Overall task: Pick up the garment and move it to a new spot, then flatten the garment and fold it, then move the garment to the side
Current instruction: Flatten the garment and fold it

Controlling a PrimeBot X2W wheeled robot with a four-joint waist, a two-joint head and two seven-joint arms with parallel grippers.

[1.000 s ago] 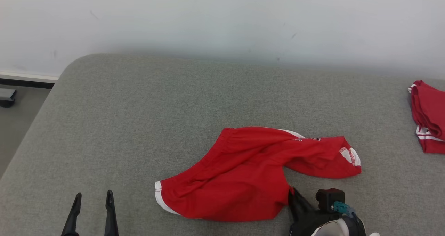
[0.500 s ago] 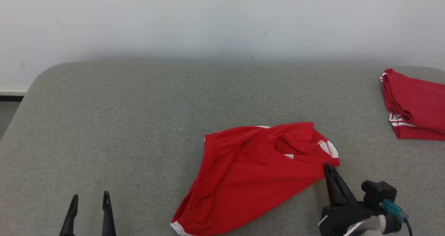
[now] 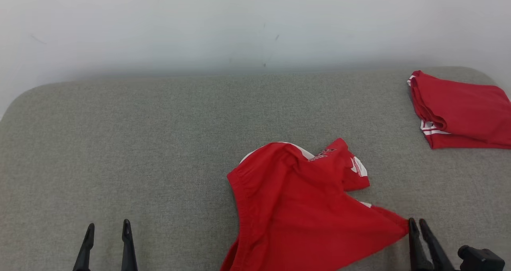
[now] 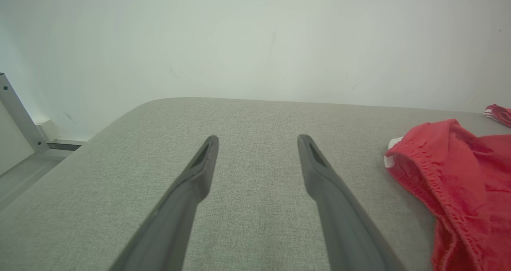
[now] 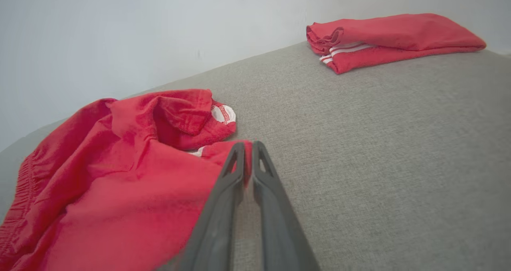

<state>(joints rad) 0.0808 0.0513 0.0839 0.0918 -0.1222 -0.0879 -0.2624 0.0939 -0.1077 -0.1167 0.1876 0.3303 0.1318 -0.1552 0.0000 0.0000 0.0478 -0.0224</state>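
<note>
Garment corner pulled rightward | right tool clenched on it | left tool spread, empty

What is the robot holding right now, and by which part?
The right claw is shut on the red garment, pinching a stretched-out corner of its edge between the fingertips. The left claw is open and holds nothing.

A scuffed white wall is seen behind a grey fabric surface. Pale floor and a slanted metal strut are noted beside it
</note>
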